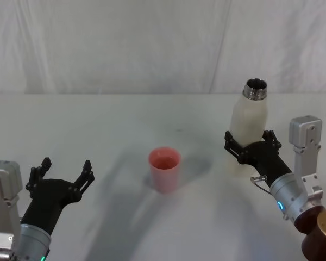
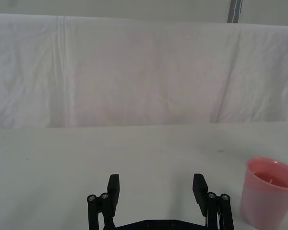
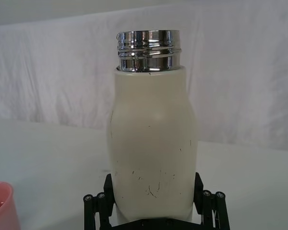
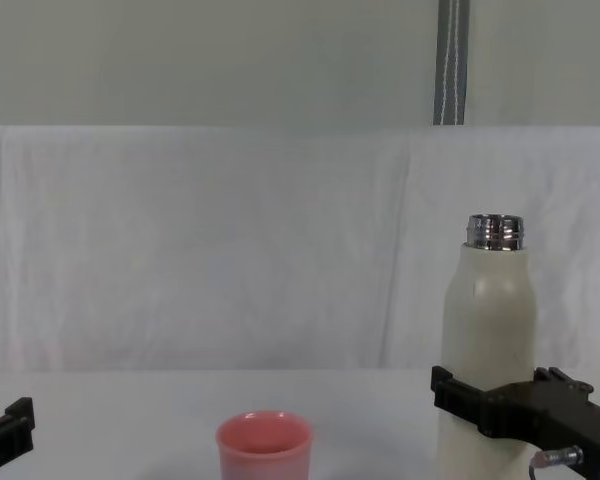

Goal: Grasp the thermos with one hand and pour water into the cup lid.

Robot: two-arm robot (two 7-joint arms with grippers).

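**Thermos framed by the right gripper, cup lid standing apart**

The tall cream-white cylindrical thermos (image 1: 249, 128) with a shiny threaded steel neck is seen upright on the white table (image 1: 125, 119), on the right side. Its mouth is uncovered. The right gripper (image 1: 250, 142) is placed around the lower part of the thermos, with one black finger on each side of the body. In the right wrist view the thermos (image 3: 152, 143) is set between the two fingers (image 3: 97, 203), which are very near to its sides; whether the pads are pressed on it cannot be told.

The small pink plastic cup lid (image 1: 164, 168) is standing upright near the middle of the table, well apart from the thermos and to its left. Its opening is turned upward.

The left gripper (image 1: 63, 174) is held low over the table on the left side, with its fingers spread wide and nothing between them. In the left wrist view the cup lid (image 2: 269, 191) is seen beside this gripper (image 2: 157, 189), not touched by it.
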